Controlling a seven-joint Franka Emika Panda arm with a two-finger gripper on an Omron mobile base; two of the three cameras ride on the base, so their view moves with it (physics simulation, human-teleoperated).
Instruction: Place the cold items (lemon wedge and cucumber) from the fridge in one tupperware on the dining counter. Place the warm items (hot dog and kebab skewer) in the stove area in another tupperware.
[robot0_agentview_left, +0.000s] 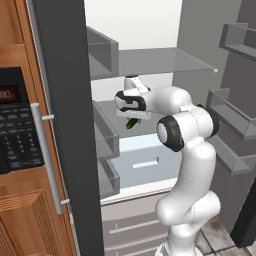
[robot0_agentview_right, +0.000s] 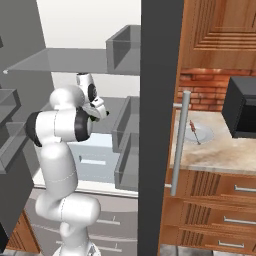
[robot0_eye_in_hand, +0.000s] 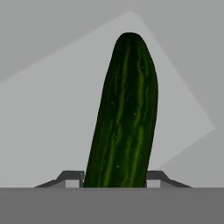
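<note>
In the open fridge (robot0_agentview_left: 165, 62), the dark green cucumber (robot0_agentview_left: 131, 123) is held just above the middle shelf, in my hand. The hand view has the cucumber (robot0_eye_in_hand: 124, 113) running up from between the two fingertips, glossy and striped. My gripper (robot0_eye_in_hand: 114, 179) has a fingertip against each side of the cucumber's near end. From the left base view the gripper (robot0_agentview_left: 132, 119) reaches in over the shelf, and from the right it (robot0_agentview_right: 102, 114) sits inside the fridge. A kebab skewer (robot0_agentview_right: 195, 132) lies on a pale plate on the counter to the right. The lemon wedge is hidden.
The dark fridge door edge (robot0_agentview_left: 65, 125) stands close on the left of the arm, with door bins (robot0_agentview_left: 105, 135) beside the hand. A grey drawer (robot0_agentview_left: 145, 160) sits below the shelf. A black microwave (robot0_agentview_right: 242, 112) stands on the right counter.
</note>
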